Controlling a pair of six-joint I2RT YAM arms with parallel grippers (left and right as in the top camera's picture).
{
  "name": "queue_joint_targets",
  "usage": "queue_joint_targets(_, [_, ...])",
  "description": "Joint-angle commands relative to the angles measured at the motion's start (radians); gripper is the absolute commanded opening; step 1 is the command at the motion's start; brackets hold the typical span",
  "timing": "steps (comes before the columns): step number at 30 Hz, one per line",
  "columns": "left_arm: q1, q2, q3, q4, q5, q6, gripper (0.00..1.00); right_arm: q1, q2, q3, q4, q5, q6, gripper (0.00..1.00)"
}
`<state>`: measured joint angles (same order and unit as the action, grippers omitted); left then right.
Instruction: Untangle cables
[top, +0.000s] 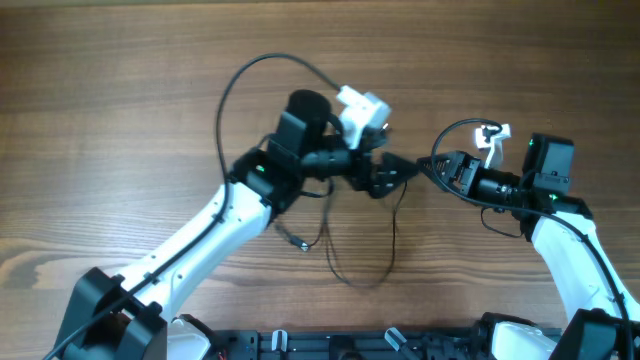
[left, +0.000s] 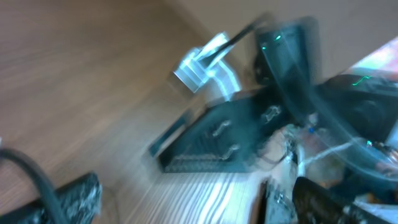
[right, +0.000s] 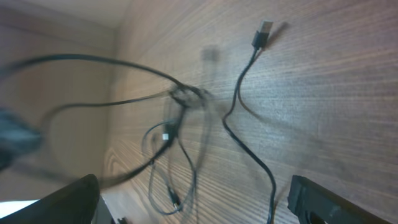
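Several cables (top: 328, 250) mid-bench, thin and black, not yet parted. In the right wrist view, snarled together at a small knot (right: 186, 96), with one longer strand off to the side, flat on the wood and ending in a metal plug (right: 263, 29). From overhead, trailing as a loose loop from under the two claws toward the robot's side of the bench (top: 120, 60), with another small plug end (top: 300, 245) just beside the left arm (top: 200, 235). Blurred strands slanting away leftward from the knot, possibly lifted off the wood there, though hard to be sure.

Left claw (top: 392, 174) right over the top of the tangle, its tips almost meeting those of the right claw (top: 430, 165). Not pinching a strand, merely hovering open, though smeared in its own camera and dark from above. Right claw spread wide, nothing between its fingers (right: 336, 202), one strand passing just beside the right-hand one.

Judged as mid-task: working at the knot, separation barely begun. Next, probably: close the right claw on one strand near the knot, hold the other side fast with the left, then draw apart slowly. Calls for picking a single wire, not two, and for feeding a free plug end back through the loop rather than tightening the snarl.
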<state>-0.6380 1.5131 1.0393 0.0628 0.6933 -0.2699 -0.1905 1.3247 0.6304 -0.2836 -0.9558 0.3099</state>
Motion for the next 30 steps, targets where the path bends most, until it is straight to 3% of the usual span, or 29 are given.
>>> queue_joint_targets(1, [0.014,-0.021,0.014,0.088,-0.131,-0.209,1.00,0.004,0.013,0.003,-0.018,0.033,0.013,1.00])
queue_joint_targets(6, [0.158,-0.022,0.014,-0.431,-0.674,-0.412,1.00,0.004,0.013,0.003,-0.085,0.126,0.030,1.00])
queue_joint_targets(8, [0.239,-0.021,0.014,-0.604,-0.759,-0.427,1.00,0.004,0.013,0.003,-0.092,0.132,0.030,1.00])
queue_joint_targets(10, [0.319,-0.021,0.014,-0.701,-0.739,-0.427,1.00,0.004,0.013,0.003,-0.092,0.171,0.031,1.00])
queue_joint_targets(12, [0.356,-0.021,0.014,-0.710,-0.633,-0.427,1.00,0.004,0.013,0.003,-0.091,0.177,-0.006,0.98])
queue_joint_targets(13, [0.362,-0.021,0.014,-0.710,-0.529,-0.426,1.00,0.004,0.013,0.003,-0.092,0.177,-0.045,0.93])
queue_joint_targets(16, [0.321,-0.021,0.014,-0.620,-0.248,-0.364,1.00,0.004,0.013,0.003,-0.093,0.203,-0.190,0.64])
queue_joint_targets(18, [0.253,-0.013,0.014,-0.554,-0.278,-0.380,1.00,0.005,0.013,0.003,-0.112,0.216,-0.287,0.54])
queue_joint_targets(21, [0.167,0.026,0.014,-0.533,-0.435,-0.549,1.00,0.005,0.016,-0.008,-0.121,0.358,-0.302,0.54])
queue_joint_targets(30, [0.097,0.109,0.014,-0.388,-0.437,-0.577,1.00,0.031,0.150,-0.023,0.005,0.335,-0.311,0.55])
